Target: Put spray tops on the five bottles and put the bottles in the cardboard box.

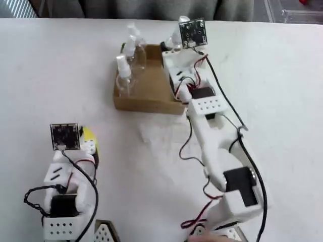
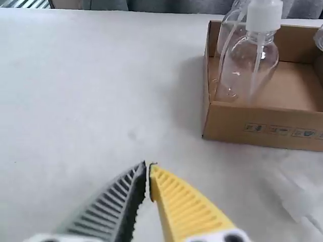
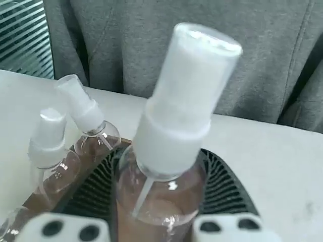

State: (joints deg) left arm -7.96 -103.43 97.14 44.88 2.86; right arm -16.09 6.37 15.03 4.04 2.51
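The shallow cardboard box (image 1: 151,93) sits at the table's far middle. Clear bottles with white spray tops (image 1: 123,75) stand along its left side, and the left wrist view shows one (image 2: 252,60) inside the box wall (image 2: 257,123). My right gripper (image 1: 174,43) is at the box's far right corner, shut on a clear bottle (image 3: 169,191) that carries a white spray top (image 3: 186,96). Beside it stand two more capped bottles (image 3: 93,138). My left gripper (image 2: 148,174) hovers low over the bare table, near left of the box, its grey and yellow fingers shut on nothing.
The white table (image 1: 262,75) spreads wide on both sides of the box. The right arm's body (image 1: 222,151) and its red and black cables lie across the near right. The left arm's base (image 1: 63,212) stands at the near left.
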